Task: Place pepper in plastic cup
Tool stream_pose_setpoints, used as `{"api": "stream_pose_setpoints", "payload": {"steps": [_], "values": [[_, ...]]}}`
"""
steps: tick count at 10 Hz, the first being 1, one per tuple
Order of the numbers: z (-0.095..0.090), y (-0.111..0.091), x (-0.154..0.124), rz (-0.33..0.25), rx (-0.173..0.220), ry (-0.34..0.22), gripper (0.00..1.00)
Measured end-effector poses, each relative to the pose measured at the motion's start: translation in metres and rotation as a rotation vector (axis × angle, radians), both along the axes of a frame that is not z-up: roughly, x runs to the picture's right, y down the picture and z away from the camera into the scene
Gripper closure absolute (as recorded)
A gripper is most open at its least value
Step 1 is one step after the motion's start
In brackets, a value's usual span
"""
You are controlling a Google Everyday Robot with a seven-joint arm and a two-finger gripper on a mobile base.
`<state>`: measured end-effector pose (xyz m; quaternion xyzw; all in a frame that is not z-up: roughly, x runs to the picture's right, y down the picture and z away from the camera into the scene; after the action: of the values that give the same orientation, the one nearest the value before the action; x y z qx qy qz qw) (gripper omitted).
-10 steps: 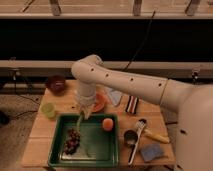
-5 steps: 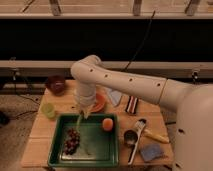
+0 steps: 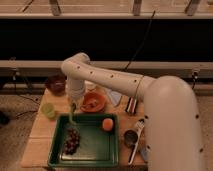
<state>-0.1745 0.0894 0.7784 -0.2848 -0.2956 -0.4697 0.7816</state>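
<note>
My gripper point(image 3: 73, 106) points down over the far left corner of the green tray point(image 3: 92, 150). It is shut on the pepper point(image 3: 72, 118), a slim light green pepper that hangs upright from it just above the tray's rim. The plastic cup point(image 3: 48, 110), small and translucent yellow-green, stands on the wooden table to the left of the tray, a short way left of the pepper. The cup looks empty.
Dark purple grapes point(image 3: 71, 142) and a round orange fruit point(image 3: 107, 124) lie in the tray. An orange bowl point(image 3: 93, 103) stands behind the tray and a maroon bowl point(image 3: 56, 84) at the back left. A metal cup point(image 3: 131, 138) and a utensil point(image 3: 136, 145) lie to the right.
The gripper has moved slightly left toward the tray's left edge with the pepper hanging from it. Nothing else has moved.
</note>
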Motion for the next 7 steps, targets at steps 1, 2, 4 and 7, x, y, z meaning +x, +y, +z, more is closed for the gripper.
{"api": "stream_pose_setpoints", "payload": {"steps": [1, 2, 4, 7], "values": [[0.009, -0.004, -0.013, -0.005, 0.003, -0.016, 1.0], [0.018, -0.006, -0.026, -0.011, 0.004, -0.034, 1.0], [0.025, -0.007, -0.052, -0.033, 0.002, -0.072, 1.0], [0.032, -0.004, -0.094, -0.064, -0.003, -0.133, 1.0]]}}
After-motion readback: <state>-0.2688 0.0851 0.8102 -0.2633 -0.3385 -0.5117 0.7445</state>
